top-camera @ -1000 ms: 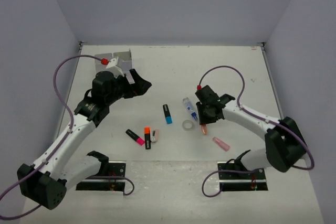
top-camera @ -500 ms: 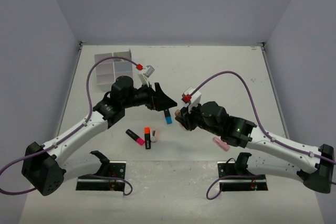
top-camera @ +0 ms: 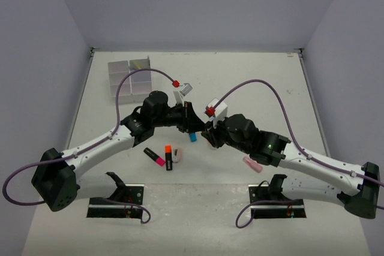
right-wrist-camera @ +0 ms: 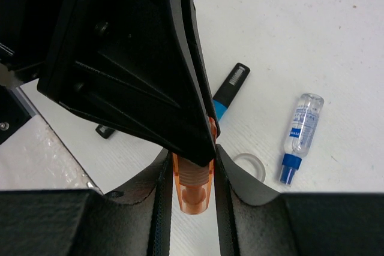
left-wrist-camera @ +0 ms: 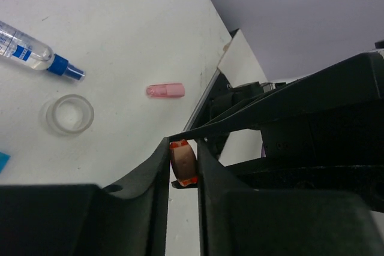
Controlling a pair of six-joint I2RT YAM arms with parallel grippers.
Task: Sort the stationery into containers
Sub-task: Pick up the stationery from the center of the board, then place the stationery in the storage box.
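Observation:
A small orange translucent piece [right-wrist-camera: 193,187] is pinched from both sides above the middle of the table. My right gripper [right-wrist-camera: 192,155] is shut on one end of it. My left gripper [left-wrist-camera: 183,148] is shut on the other end of the orange piece [left-wrist-camera: 183,165], and the two grippers meet tip to tip [top-camera: 201,129]. The divided white tray [top-camera: 129,75] stands at the back left, away from both arms. On the table lie a blue-ended highlighter [right-wrist-camera: 231,88], a clear tape ring [left-wrist-camera: 70,114], a blue-capped tube [left-wrist-camera: 33,55] and a pink piece [left-wrist-camera: 165,91].
A pink-ended highlighter [top-camera: 154,156], an orange-ended highlighter [top-camera: 168,155] and a pale eraser [top-camera: 178,155] lie close together under the left arm. The pink piece [top-camera: 252,164] sits beside the right forearm. Both arms reach the table's centre.
The left gripper swung from the tray to the centre and closed on the orange piece. The right arm carried that piece left to meet it.

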